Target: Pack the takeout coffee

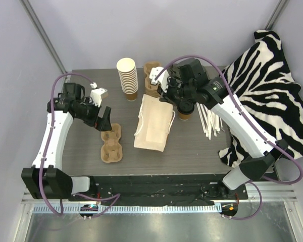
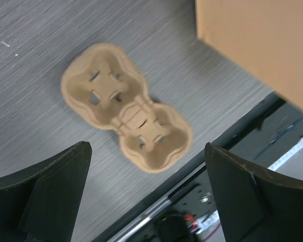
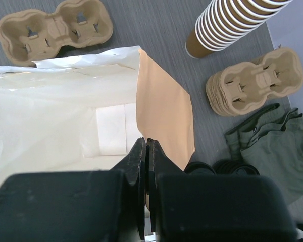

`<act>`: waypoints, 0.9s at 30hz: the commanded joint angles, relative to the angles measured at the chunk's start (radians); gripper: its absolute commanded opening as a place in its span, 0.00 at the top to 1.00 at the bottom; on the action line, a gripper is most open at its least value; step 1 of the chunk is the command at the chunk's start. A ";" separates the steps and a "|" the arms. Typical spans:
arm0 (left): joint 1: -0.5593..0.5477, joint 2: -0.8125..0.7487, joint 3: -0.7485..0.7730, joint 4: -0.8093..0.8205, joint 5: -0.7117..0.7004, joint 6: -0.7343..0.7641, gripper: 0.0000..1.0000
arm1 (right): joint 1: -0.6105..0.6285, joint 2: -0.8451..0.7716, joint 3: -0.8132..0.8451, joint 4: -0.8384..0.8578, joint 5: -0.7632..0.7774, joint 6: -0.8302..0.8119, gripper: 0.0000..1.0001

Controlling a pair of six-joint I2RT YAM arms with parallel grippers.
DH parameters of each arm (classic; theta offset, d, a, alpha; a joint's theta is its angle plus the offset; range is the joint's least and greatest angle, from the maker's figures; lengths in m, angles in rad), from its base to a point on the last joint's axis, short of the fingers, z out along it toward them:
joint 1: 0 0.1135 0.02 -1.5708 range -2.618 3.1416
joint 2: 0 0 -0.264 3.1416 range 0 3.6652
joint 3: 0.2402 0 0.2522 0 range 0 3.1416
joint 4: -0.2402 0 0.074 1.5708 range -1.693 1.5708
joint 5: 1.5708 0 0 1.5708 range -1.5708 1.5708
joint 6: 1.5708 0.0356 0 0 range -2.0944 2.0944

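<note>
Landmark: paper bag [image 1: 152,123], standing upright mid-table with its mouth facing up.

Takeout coffee [image 1: 185,114]: upright, black lid on, just beside the bag's right edge and partly under the right arm.

Right gripper [image 3: 146,146]: over the bag's open mouth, jaws pressed together. Whether paper is caught between them cannot be told.

Left gripper [image 2: 146,191]: left of the bag, jaws wide apart and holding nothing, hanging above the cup carrier [image 2: 126,113].

Cup carrier: flat on the table, left of the bag, both wells vacant.

Stack of cups [image 1: 128,78] and stack of carriers [image 1: 152,79]: beyond the bag.
</note>
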State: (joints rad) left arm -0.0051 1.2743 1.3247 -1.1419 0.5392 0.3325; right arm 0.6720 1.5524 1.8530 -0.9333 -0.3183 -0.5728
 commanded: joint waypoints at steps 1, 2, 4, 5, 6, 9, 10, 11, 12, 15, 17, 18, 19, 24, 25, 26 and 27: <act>0.028 0.036 -0.027 0.034 -0.054 0.238 0.00 | 0.023 -0.052 -0.021 0.045 0.027 -0.027 0.99; 0.028 0.054 -0.028 0.056 -0.058 0.272 0.00 | 0.024 -0.054 -0.021 0.047 0.028 -0.025 0.99; 0.028 0.118 -0.025 0.059 -0.065 0.322 0.02 | 0.032 -0.054 -0.021 0.047 0.027 -0.030 0.99; 0.028 0.140 -0.024 0.045 -0.056 0.426 0.05 | 0.035 -0.052 -0.021 0.048 0.027 -0.030 0.99; 0.028 0.169 -0.018 0.031 -0.051 0.469 0.09 | 0.038 -0.052 -0.018 0.050 0.027 -0.030 0.99; 0.028 0.253 -0.012 0.033 -0.045 0.601 0.16 | 0.047 -0.046 -0.017 0.048 0.025 -0.032 0.99; 0.028 0.281 -0.012 0.059 -0.044 0.615 0.16 | 0.054 -0.045 -0.017 0.048 0.024 -0.032 0.99; 0.030 0.290 -0.015 0.074 -0.036 0.646 0.18 | 0.055 -0.043 -0.018 0.045 0.027 -0.036 0.99; 0.028 0.301 -0.018 0.089 -0.032 0.655 0.19 | 0.057 -0.043 -0.020 0.045 0.030 -0.039 0.99; 0.028 0.359 -0.004 0.148 -0.019 0.680 0.23 | 0.060 -0.038 -0.020 0.047 0.035 -0.044 0.99; 0.030 0.408 0.011 0.163 -0.019 0.682 0.27 | 0.061 -0.038 -0.020 0.045 0.035 -0.039 0.99; 0.028 0.424 0.025 0.166 -0.018 0.685 0.28 | 0.063 -0.035 -0.021 0.045 0.035 -0.038 0.99; 0.028 0.436 0.030 0.183 -0.016 0.680 0.31 | 0.063 -0.035 -0.021 0.045 0.035 -0.033 0.99; 0.028 0.511 0.048 0.211 -0.008 0.677 0.37 | 0.064 -0.032 -0.020 0.044 0.036 -0.019 0.99; 0.027 0.517 0.048 0.215 -0.007 0.674 0.37 | 0.064 -0.034 -0.020 0.042 0.036 -0.019 0.99; 0.027 0.523 0.051 0.217 -0.004 0.672 0.37 | 0.064 -0.032 -0.018 0.041 0.038 -0.019 0.99; 0.024 0.539 0.050 0.218 -0.004 0.672 0.38 | 0.064 -0.031 -0.017 0.039 0.038 -0.019 0.99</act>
State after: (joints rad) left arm 0.0185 1.7943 1.3365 -0.9623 0.4980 0.9802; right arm 0.7277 1.5303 1.8324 -0.9127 -0.2897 -0.5999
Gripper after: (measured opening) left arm 0.630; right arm 0.033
